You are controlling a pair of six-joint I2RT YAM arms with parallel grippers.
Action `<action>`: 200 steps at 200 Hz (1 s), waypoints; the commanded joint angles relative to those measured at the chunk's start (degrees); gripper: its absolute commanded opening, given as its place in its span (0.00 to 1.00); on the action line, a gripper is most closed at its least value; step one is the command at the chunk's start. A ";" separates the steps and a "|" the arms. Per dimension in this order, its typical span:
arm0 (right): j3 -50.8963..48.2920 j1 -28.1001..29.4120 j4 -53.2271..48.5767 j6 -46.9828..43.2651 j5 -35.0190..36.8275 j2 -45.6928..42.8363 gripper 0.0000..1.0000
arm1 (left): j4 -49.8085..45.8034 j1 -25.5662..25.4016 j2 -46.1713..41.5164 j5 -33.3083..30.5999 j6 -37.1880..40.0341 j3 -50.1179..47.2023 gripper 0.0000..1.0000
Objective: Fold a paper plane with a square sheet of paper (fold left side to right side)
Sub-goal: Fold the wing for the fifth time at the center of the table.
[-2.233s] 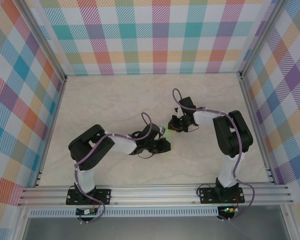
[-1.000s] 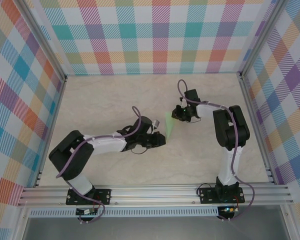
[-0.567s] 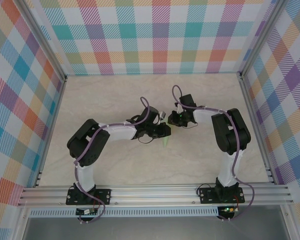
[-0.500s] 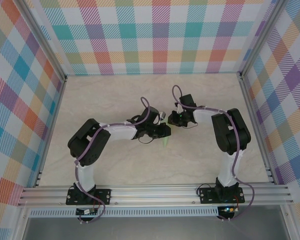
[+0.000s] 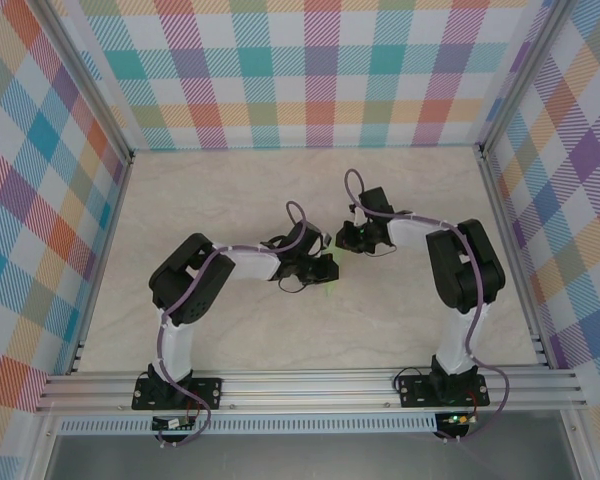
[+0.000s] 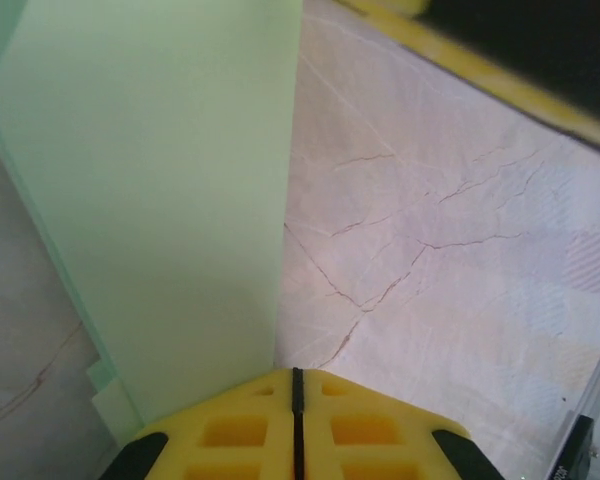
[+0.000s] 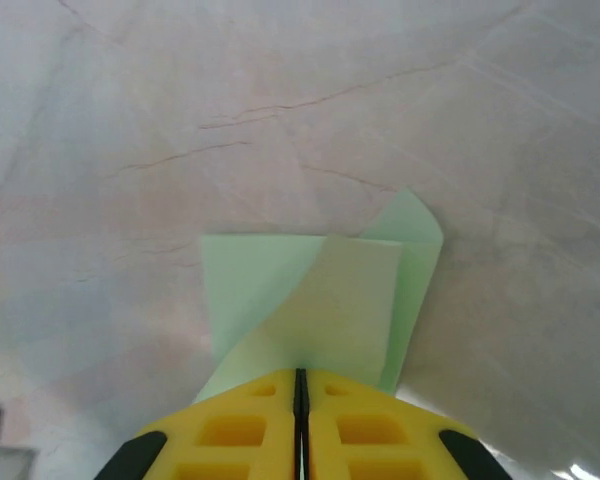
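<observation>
Paper is curled over: a second ago the green paper sheet (image 7: pixel 330 300) was showing wider between the arms, and now it is bent up from the marble table (image 5: pixel 230 200) at centre frame of the top view, mostly hidden. Left gripper (image 5: pixel 327 272) and right gripper (image 5: pixel 344 240) are sitting just beside each other. Both are at the sheet, pads close together; the left has just tightened. Left-to-right fold is probably being closed and creased.
</observation>
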 commanded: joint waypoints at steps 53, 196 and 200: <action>-1.59 2.15 1.19 1.94 -0.85 -1.43 0.08 | -6.99 -1.88 0.93 -4.62 1.58 -1.96 0.05; 7.54 -2.62 -3.21 -3.27 3.94 7.94 0.10 | -3.82 -1.83 2.08 -4.04 -0.99 -4.81 0.02; 7.89 -2.74 -3.44 -3.35 4.02 8.23 0.10 | -3.65 -1.86 2.09 -4.10 -0.98 -4.92 0.02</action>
